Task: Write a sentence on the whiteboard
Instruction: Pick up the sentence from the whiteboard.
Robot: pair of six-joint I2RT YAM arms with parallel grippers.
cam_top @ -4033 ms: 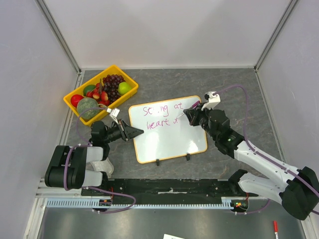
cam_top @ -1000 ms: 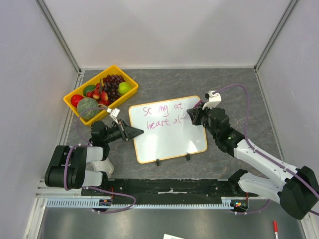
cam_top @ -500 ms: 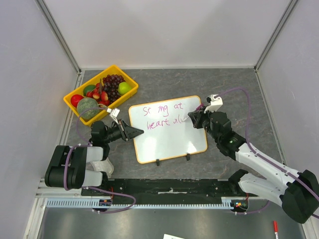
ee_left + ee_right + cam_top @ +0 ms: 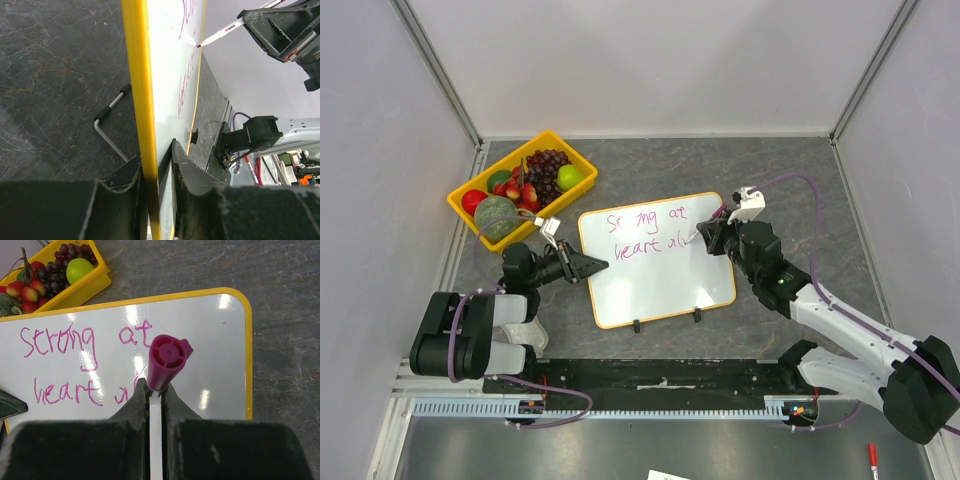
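Observation:
The whiteboard (image 4: pixel 660 285) with its orange-yellow frame lies mid-table. My left gripper (image 4: pixel 594 266) is shut on its left edge; in the left wrist view the frame (image 4: pixel 136 90) runs up between the fingers (image 4: pixel 185 175). The sentence (image 4: pixel 645 232) is in magenta and reads "Strong at / heart al" (image 4: pixel 60 342). My right gripper (image 4: pixel 708 236) is shut on a white marker (image 4: pixel 167 357) with a magenta cap end. It stands over the board's right part, tip down at the end of the second line (image 4: pixel 198 46).
A yellow tray (image 4: pixel 582 152) of grapes, apples and other fruit sits at the back left, near the board's corner (image 4: pixel 95 282). Two black clip feet (image 4: pixel 636 325) stick out at the board's near edge. A red pen (image 4: pixel 871 455) lies below the table edge.
The second line has grown from "heart a" to "heart al". My right gripper drifted slightly right with the marker. The left gripper has not moved.

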